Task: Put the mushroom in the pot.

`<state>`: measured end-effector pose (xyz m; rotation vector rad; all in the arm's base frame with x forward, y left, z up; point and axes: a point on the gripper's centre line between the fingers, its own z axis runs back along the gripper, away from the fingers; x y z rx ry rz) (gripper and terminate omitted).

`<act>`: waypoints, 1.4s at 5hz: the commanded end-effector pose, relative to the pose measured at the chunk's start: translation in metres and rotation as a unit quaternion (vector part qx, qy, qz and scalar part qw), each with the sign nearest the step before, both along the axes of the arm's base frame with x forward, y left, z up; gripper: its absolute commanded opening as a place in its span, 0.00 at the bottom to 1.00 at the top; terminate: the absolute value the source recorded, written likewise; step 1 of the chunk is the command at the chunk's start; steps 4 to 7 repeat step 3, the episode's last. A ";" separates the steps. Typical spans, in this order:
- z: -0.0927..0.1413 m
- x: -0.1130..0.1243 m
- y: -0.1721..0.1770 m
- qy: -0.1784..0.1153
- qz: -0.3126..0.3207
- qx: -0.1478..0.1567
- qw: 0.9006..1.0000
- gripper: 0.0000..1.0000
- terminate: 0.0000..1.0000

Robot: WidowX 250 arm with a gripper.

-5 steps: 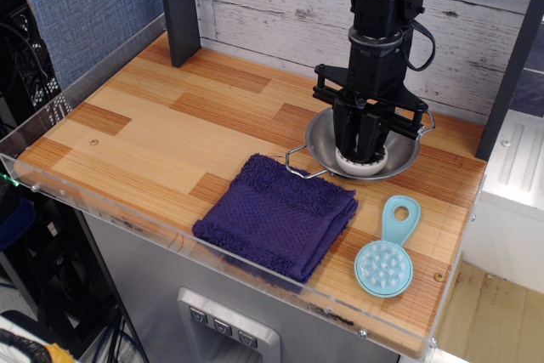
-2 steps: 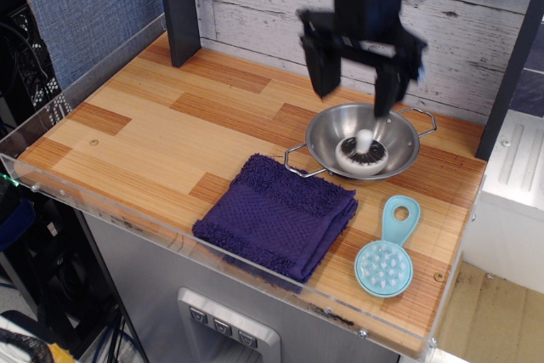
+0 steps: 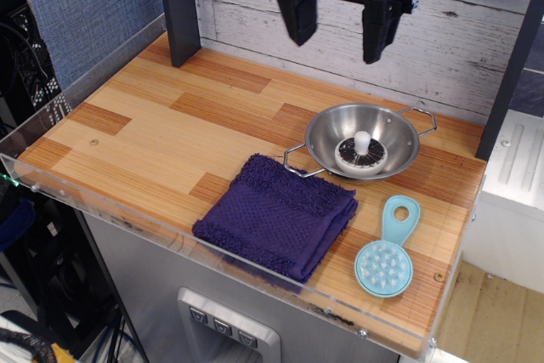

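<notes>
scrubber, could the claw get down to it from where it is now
Probably yes. The light-blue scrubber lies alone on bare wood near the front right of the table, apart from the purple towel and the pot. The claw hangs open and empty high above, with nothing over the scrubber.

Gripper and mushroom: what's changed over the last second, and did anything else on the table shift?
The gripper was down inside the pot around the mushroom; it has let go and risen high above the table, a little to the left in the image, with its jaws wide open. The mushroom stays in the pot, gills and stem up. The pot, the purple towel and the blue scrubber have not moved.
</notes>
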<state>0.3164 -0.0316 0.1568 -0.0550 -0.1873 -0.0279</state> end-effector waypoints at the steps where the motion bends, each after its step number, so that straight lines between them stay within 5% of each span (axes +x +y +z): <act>1: 0.008 -0.006 -0.001 -0.001 0.029 -0.012 1.000 1.00 0.00; 2: 0.008 -0.006 -0.001 -0.001 0.029 -0.012 1.000 1.00 0.00; 3: 0.008 -0.006 -0.001 -0.001 0.029 -0.012 1.000 1.00 1.00; 7: 0.008 -0.006 -0.001 -0.001 0.029 -0.012 1.000 1.00 1.00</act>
